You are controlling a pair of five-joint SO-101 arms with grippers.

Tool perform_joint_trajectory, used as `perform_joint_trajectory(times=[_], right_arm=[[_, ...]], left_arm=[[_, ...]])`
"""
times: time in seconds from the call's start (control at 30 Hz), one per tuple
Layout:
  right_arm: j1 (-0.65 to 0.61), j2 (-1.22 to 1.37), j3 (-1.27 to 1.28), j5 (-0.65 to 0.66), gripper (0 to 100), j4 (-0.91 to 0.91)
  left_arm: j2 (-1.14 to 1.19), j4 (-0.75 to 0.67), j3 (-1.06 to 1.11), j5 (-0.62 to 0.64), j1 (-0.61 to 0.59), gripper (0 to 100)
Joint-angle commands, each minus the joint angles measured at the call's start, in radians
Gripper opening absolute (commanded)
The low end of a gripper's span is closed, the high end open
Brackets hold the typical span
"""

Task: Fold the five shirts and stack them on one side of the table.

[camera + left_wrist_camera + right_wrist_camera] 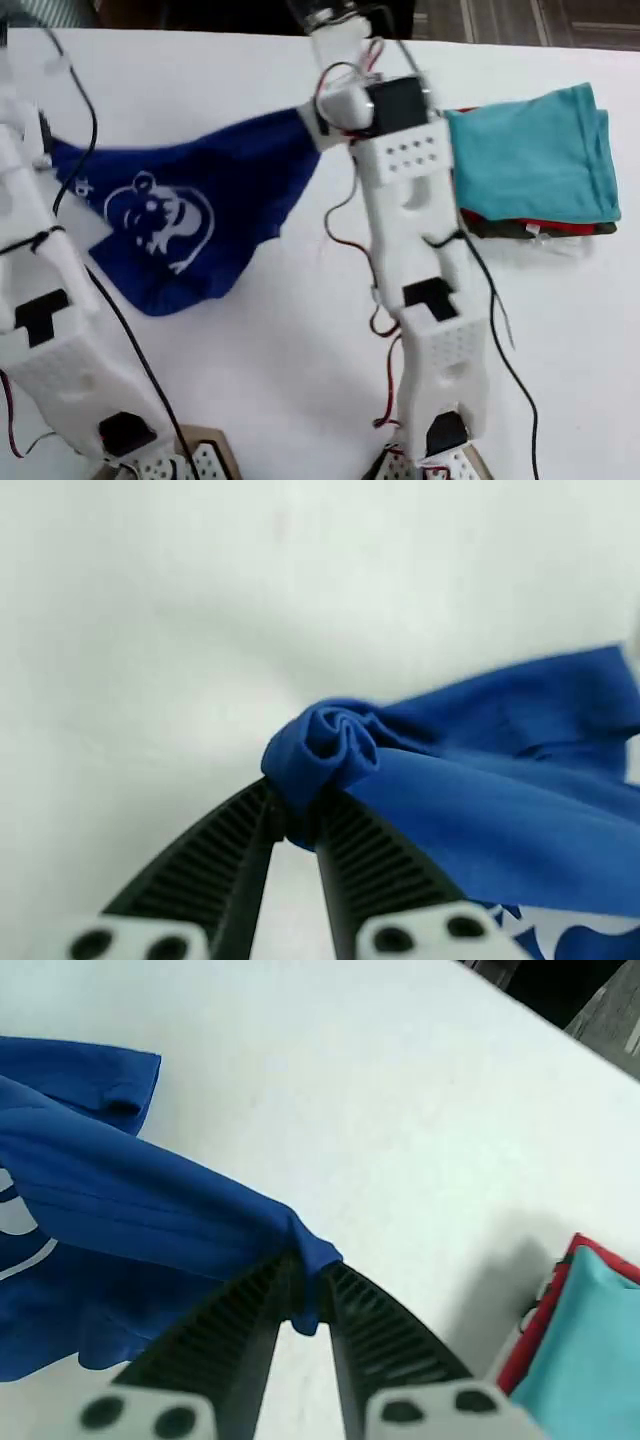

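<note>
- Over the table (300,400), blue shirt (190,225) hangs stretched between both arms, probably to spread it flat
- left gripper (300,825) pinches a bunched corner tight, right gripper (305,1300) clamps the opposite edge
- folded stack (535,165) sits clear at the right side

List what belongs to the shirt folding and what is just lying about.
Job: blue shirt, gripped by left gripper and right gripper; stack of folded shirts, teal on top.
Not the job: table; arm wires.
</note>
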Motion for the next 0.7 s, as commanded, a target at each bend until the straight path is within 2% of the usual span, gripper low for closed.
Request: perform_joint_trajectory(times=[0.0, 0.2, 0.3, 0.37, 0.47, 0.57, 0.67], right_arm=[[0.056, -0.17, -0.043, 0.074, 2.0, -0.002], [0.182, -0.371, -0.043, 0.123, 2.0, -0.065], [0.208, -0.455, -0.041, 0.124, 2.0, -0.085], [0.2, -0.496, -0.031, 0.124, 2.0, -0.077], [0.153, -0.507, -0.029, 0.124, 2.0, -0.033], [0.099, -0.499, -0.002, 0.124, 2.0, -0.001], [0.079, -0.493, 0.046, 0.124, 2.0, -0.001]], left_arm=[[-0.138, 0.005, -0.137, 0.006, 0.043, 3], [-0.245, 0.005, -0.24, 0.017, 0.063, 3], [-0.279, 0.005, -0.245, 0.092, 0.066, 5], [-0.298, 0.023, -0.237, 0.152, 0.089, 12], [-0.299, 0.132, -0.236, 0.236, 0.138, 24], [-0.267, 0.233, -0.2, 0.249, 0.195, 24], [-0.222, 0.245, -0.097, 0.247, 0.201, 24]])
